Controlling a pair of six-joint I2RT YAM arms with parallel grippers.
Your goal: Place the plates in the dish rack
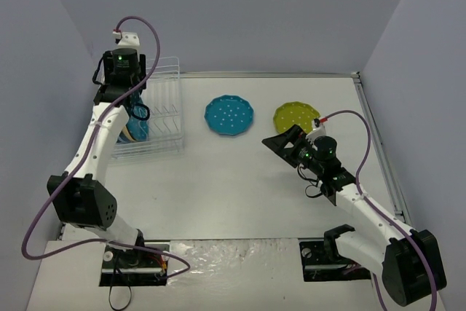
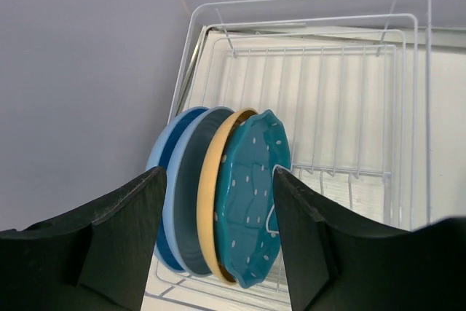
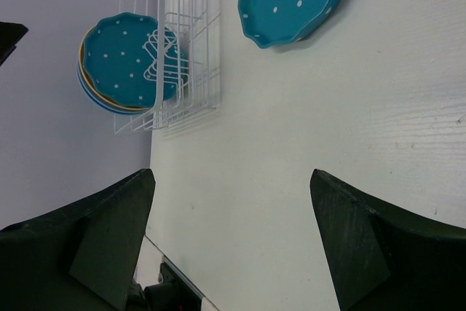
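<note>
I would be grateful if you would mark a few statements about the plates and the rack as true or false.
1. The orange-yellow plate stands upright in the dish rack. True.
2. The lime green plate is in the rack. False: it lies on the table.
3. A teal dotted plate lies flat on the table. True.
4. The right fingers hold a plate. False: they stand apart with nothing between them.

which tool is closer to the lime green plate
Right. The right tool sits just beside the lime green plate; the left tool is far off over the dish rack.
</note>
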